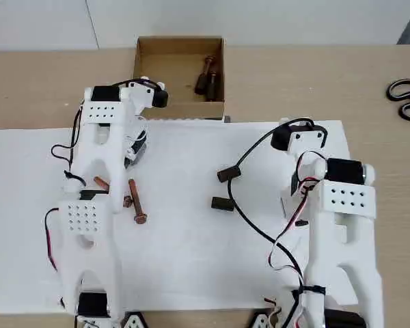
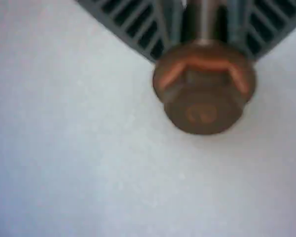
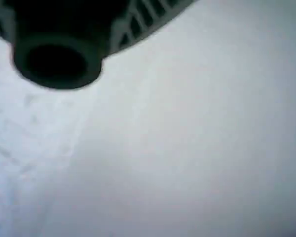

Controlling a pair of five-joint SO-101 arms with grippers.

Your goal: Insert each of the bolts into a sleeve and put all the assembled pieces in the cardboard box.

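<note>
The left claw [image 2: 204, 22] is pinched on a bolt [image 2: 204, 94], gripping the shank between ribbed fingers [image 2: 133, 29] with the hexagonal flanged head pointing at the wrist camera and hanging over the white sheet [image 2: 64, 148]. The right claw [image 3: 64, 17] is pinched on a black sleeve [image 3: 56, 59], whose open bore faces the wrist camera above the sheet. In the high view, the left arm [image 1: 99, 157] stands over the left part of the sheet and the right arm [image 1: 335, 205] over its right part. Loose bolts [image 1: 135, 199], at least two, lie on the sheet just beside the left arm. Two loose sleeves [image 1: 222, 203] lie near the sheet's middle, close together but apart. The box [image 1: 150, 75] sits on the surface [image 1: 48, 82] at the sheet's far edge and holds assembled pieces [image 1: 208, 75] against its right wall. Scissors [image 1: 406, 96] lie at the surface's far right edge.
</note>
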